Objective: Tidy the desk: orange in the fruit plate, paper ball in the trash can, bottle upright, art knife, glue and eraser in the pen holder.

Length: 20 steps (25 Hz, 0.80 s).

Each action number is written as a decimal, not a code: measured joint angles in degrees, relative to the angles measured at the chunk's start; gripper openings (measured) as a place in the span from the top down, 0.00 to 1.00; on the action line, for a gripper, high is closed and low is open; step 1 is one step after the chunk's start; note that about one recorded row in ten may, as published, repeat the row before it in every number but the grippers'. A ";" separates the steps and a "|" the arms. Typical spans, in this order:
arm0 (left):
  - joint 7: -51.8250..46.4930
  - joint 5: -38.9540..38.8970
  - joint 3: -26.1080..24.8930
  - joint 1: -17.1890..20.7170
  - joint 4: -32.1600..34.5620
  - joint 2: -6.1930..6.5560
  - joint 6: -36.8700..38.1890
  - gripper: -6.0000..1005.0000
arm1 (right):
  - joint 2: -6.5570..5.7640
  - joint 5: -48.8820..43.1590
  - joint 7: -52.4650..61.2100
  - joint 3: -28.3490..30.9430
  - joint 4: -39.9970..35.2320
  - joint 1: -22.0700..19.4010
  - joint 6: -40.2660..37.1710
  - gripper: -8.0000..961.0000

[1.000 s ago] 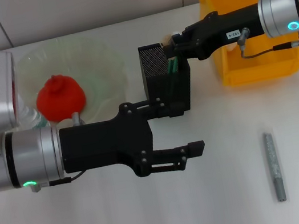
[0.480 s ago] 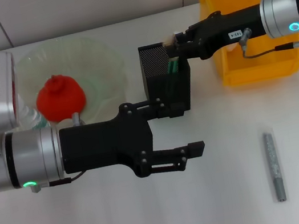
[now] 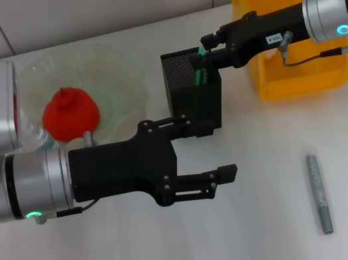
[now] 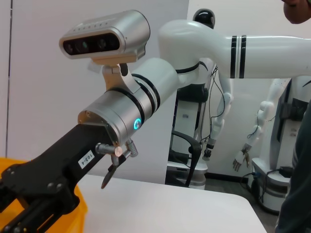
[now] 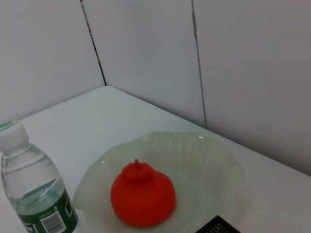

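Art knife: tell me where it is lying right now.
In the head view the art knife lies flat on the table on the robot's right, nearer than the yellow bin.

A white table [image 3: 264, 222] stands against a pale panelled wall [image 3: 104, 4], and other white robots [image 4: 209, 121] stand in the room behind.

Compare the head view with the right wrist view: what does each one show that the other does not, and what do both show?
Only the head view shows the left pincer, open over the table, the right pincer at the pen holder's top, the yellow bin and the grey art knife lying on the table. Only the right wrist view shows the bottle clearly, standing upright with its cap on. Both show the orange in the fruit plate and the black pen holder, though the wrist view catches only its corner.
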 joint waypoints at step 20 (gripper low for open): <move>0.70 0.00 -0.69 1.14 0.07 0.33 0.46 0.21 | 1.39 -0.37 1.13 -0.72 -13.25 -6.62 -4.91 0.20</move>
